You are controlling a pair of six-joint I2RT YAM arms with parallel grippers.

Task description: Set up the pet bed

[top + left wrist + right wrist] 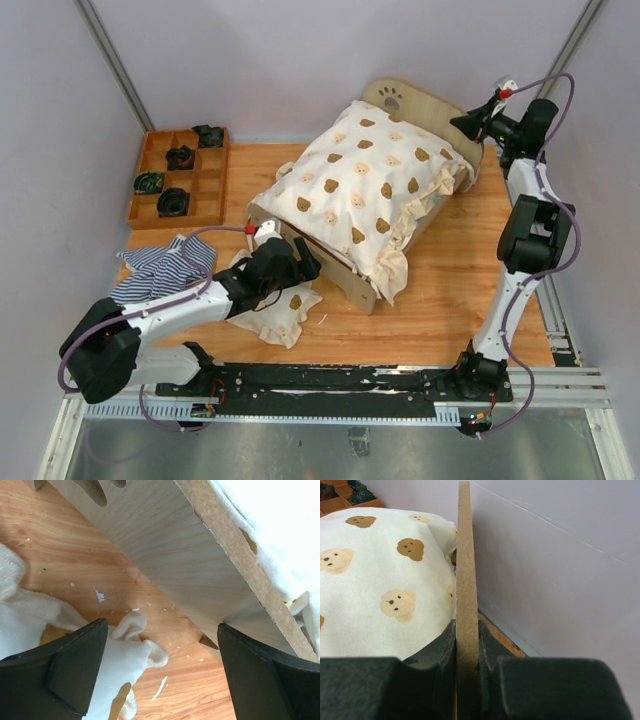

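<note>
Right wrist: right pincer (pixel 466 641) clamps pet bed headboard (pixel 465 555) edge; wall (pixel 560 580) near.

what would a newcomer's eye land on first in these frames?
The puffy bear-print quilt heaped over the pet bed mid-table grabs the eye first. At back right, the right fingers pinch the headboard edge. The left fingers gape open by the bed's near-left end, over a small cushion.
</note>
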